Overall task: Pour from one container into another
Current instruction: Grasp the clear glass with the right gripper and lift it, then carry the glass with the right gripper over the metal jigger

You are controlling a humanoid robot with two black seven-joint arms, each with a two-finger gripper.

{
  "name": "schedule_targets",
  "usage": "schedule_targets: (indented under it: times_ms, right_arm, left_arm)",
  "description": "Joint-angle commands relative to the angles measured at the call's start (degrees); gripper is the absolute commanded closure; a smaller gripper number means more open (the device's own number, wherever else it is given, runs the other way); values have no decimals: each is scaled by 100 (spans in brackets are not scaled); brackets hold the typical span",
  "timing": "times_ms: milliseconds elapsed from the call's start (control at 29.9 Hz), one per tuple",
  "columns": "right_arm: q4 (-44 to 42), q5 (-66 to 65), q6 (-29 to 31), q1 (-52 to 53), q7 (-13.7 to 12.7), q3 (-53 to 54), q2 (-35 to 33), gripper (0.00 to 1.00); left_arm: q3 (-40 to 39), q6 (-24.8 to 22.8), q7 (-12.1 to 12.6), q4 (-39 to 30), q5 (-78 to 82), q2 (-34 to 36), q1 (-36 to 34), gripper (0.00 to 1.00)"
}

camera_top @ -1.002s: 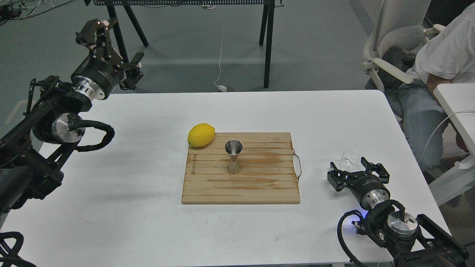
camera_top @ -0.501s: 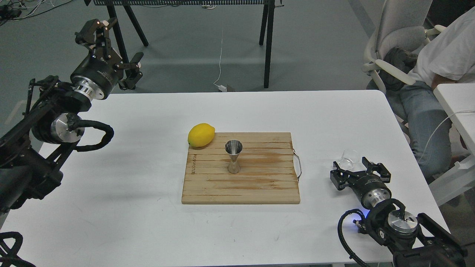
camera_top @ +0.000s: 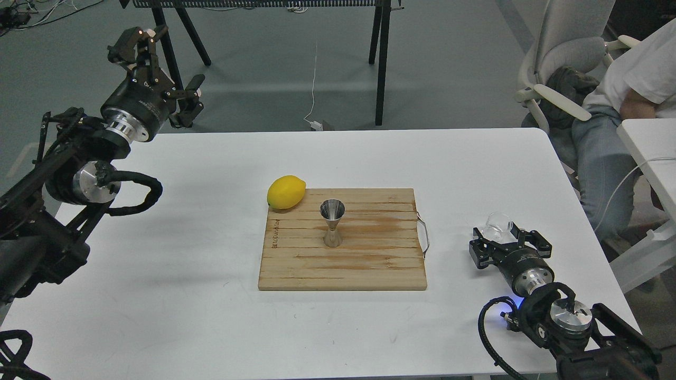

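The clear glass cup (camera_top: 499, 224) stands on the white table near the right edge. My right gripper (camera_top: 508, 238) is open, low on the table just in front of the cup, with a finger on either side of its near base. I cannot tell whether the fingers touch the glass. The steel jigger (camera_top: 332, 224) stands upright in the middle of the wooden cutting board (camera_top: 369, 264). My left gripper (camera_top: 160, 73) is open with nothing in it, raised beyond the table's far left corner, far from both.
A yellow lemon (camera_top: 286, 192) lies at the board's far left corner, partly on it. A metal loop handle (camera_top: 424, 235) sticks out of the board's right side. A seated person (camera_top: 618, 105) and a second table (camera_top: 652, 153) are to the right.
My right gripper has edged forward, so the cup now sits between its fingertips. The left arm, jigger and lemon have not moved. The seated person has shifted slightly.
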Motion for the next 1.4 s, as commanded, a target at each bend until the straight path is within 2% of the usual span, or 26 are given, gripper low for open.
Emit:
schedule_targets:
  times_ms: [0, 234, 401, 601, 769, 936, 1370]
  right_arm:
    - [0, 0, 2, 11, 0, -1, 7, 49]
    - [149, -9, 20, -15, -8, -1, 16, 53]
    - [956, -17, 2, -129, -26, -80, -98, 54]
    - [1985, -17, -138, -95, -26, -159, -678, 55]
    - [2521, -429, -691, 151, -26, -317, -731, 55]
    - [2671, -1062, -1122, 476, -26, -501, -635, 55]
    - [2663, -1634, -1799, 1487, -17, -1441, -231, 57]
  left_arm:
    - [0, 5, 2, 0, 0, -1, -8, 0]
    - [0, 5, 2, -9, 0, 16, -8, 0]
    - [-9, 5, -6, -44, 0, 34, -8, 0]
    - [-9, 5, -6, -53, 9, 43, -8, 0]
    - [-9, 5, -6, -53, 9, 34, -8, 0]
    - [-18, -4, -15, -53, 9, 43, -8, 0]
    - [-36, -21, -15, -44, 18, 51, 1, 0]
